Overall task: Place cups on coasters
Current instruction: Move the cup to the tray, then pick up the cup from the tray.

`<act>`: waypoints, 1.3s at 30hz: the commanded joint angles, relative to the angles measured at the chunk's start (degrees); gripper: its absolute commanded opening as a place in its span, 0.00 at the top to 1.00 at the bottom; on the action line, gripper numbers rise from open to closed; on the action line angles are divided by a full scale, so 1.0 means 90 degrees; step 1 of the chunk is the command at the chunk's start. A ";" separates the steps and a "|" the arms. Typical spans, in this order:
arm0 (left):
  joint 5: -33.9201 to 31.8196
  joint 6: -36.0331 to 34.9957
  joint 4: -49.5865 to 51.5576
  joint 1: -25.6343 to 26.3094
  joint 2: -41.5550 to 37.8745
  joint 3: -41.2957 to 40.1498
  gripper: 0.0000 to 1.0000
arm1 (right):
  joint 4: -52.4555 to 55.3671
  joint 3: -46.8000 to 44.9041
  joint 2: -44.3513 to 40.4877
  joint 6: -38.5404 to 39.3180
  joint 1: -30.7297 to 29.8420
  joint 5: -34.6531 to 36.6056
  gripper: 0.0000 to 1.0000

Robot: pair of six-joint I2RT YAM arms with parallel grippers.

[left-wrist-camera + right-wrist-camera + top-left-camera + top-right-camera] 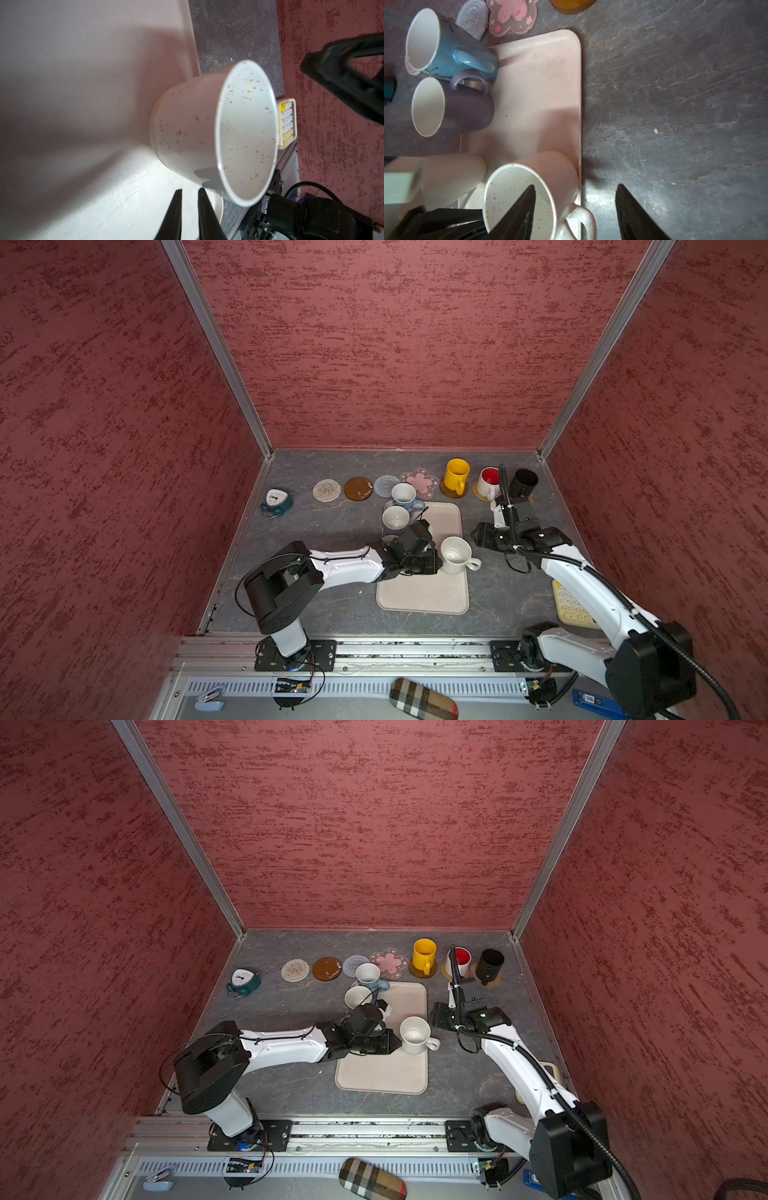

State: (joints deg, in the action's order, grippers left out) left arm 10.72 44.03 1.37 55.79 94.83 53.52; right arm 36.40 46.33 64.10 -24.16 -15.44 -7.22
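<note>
A speckled white cup stands on the beige tray. My left gripper sits low beside it, slightly open, with nothing between the fingers. My right gripper hovers open above the cup's handle. A blue-based cup and a lavender cup stand at the tray's far left corner. The yellow cup, red-lined cup and black cup rest on coasters at the back. Two spiral coasters, a brown coaster and a pink flower coaster lie bare.
A teal alarm clock sits at the back left. A cream keypad lies under my right arm near the right wall. Another pale cup stands partly hidden by my left wrist. A checked case lies beyond the front rail.
</note>
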 commanded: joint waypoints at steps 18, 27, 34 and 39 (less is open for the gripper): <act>-0.1043 -0.1328 0.2754 -0.0713 -0.3026 0.0506 0.25 | -0.0231 -0.1123 -0.0490 -0.1031 -0.0039 -0.0134 0.59; -0.0454 -0.1482 0.3234 -0.1735 -0.3672 0.0212 0.22 | -0.0483 -0.1374 -0.0311 -0.1279 -0.0855 -0.0099 0.61; -0.0266 -0.1494 0.3286 -0.2048 -0.3827 0.0031 0.21 | 0.0018 -0.1219 -0.0636 -0.1475 -0.0970 0.0523 0.58; -0.0176 -0.1560 0.3387 -0.2229 -0.3900 0.0011 0.22 | 0.0656 -0.0739 -0.1451 -0.1646 -0.0960 0.1380 0.56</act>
State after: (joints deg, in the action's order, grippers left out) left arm 7.81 31.20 31.03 36.60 60.90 54.04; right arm 39.09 35.99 54.11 -37.01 -23.81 -1.04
